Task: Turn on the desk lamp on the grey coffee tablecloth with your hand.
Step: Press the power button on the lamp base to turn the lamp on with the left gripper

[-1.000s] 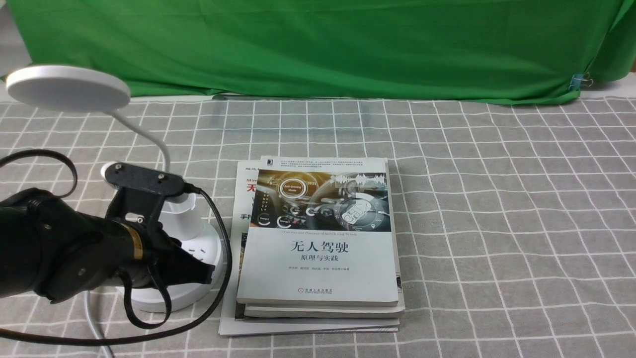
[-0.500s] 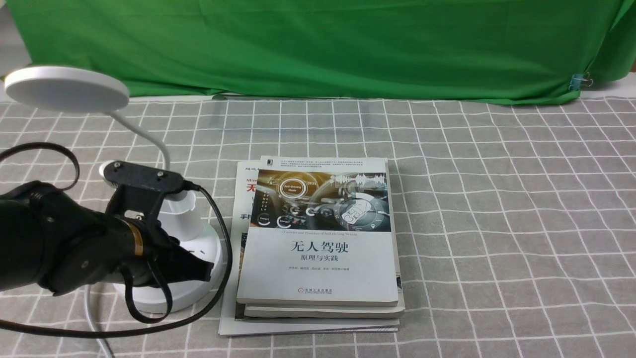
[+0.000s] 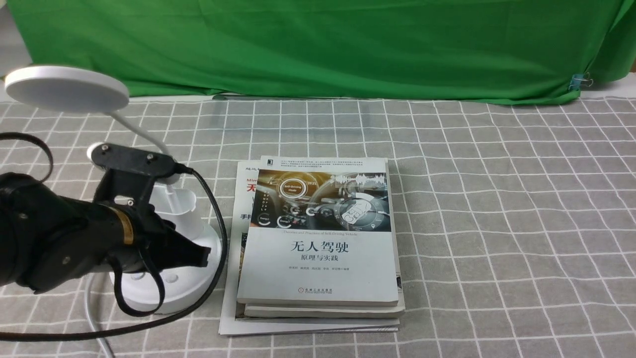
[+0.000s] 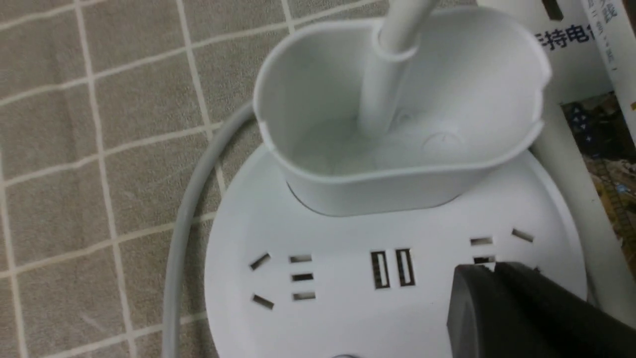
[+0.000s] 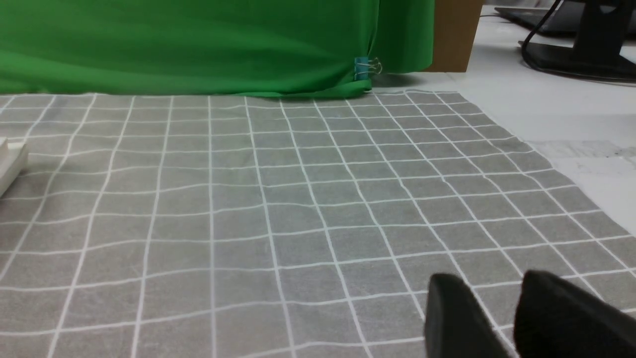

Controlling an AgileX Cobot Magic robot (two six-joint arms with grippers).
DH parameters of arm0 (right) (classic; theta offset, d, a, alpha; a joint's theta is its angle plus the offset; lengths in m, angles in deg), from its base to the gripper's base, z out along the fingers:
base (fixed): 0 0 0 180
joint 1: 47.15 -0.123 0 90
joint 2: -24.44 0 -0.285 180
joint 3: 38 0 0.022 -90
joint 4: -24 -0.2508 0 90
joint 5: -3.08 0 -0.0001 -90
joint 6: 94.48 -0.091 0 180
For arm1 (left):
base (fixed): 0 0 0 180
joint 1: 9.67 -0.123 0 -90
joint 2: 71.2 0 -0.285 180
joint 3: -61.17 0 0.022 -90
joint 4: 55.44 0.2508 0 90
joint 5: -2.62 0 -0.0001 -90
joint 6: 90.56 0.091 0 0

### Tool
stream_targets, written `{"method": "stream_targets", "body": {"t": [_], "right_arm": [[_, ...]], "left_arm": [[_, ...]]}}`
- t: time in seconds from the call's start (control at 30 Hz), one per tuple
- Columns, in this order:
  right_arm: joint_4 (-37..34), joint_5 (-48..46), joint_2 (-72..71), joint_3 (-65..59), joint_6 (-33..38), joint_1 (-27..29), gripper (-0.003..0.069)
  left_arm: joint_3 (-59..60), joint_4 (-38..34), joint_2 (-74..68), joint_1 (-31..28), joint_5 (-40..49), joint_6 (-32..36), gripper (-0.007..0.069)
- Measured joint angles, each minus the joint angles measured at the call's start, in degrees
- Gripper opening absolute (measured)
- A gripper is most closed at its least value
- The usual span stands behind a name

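Overhead, left fingers [image 4: 502, 308] clenched | smooth white disc-headed desk lamp [image 3: 67, 89] | right fingers [image 5: 464, 318] parted

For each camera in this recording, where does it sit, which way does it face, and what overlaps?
Front view: between the arms, facing forward over the grey white-gridded tablecloth; the black left gripper shows over the white round-based lamp.
Left wrist view: on the left wrist, facing the lamp's socketed base; dark fingers show.
Right wrist view: on the right wrist, facing across the cloth; dark fingers show.
Shared: front and left wrist, the lamp base; front and right wrist, the green backdrop cloth.
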Motion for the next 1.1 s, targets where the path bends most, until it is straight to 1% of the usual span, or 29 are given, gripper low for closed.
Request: {"method": "stream_targets", "body": {"t": [0.13, 0.3, 0.5, 1.1], "right_arm": [[0.0, 0.0, 0.0, 0.0, 0.0, 0.0, 0.0245], [0.0, 0.0, 0.0, 0.0, 0.0, 0.0, 0.0245], [0.0, 0.0, 0.0, 0.0, 0.0, 0.0, 0.0245], [0.0, 0.0, 0.0, 0.0, 0.0, 0.0, 0.0245]], "left_arm": [[1.4, -0.3, 0.2, 0.0, 0.0, 0.0, 0.0019], [5.2, -0.4, 0.2, 0.0, -2.2, -0.1, 0.0019], [5.3, -0.3, 0.2, 0.0, -5.3, -0.1, 0.0019], [5.2, 0.3, -3.2, 0.0, -7.6, -0.4, 0.0019]]}}
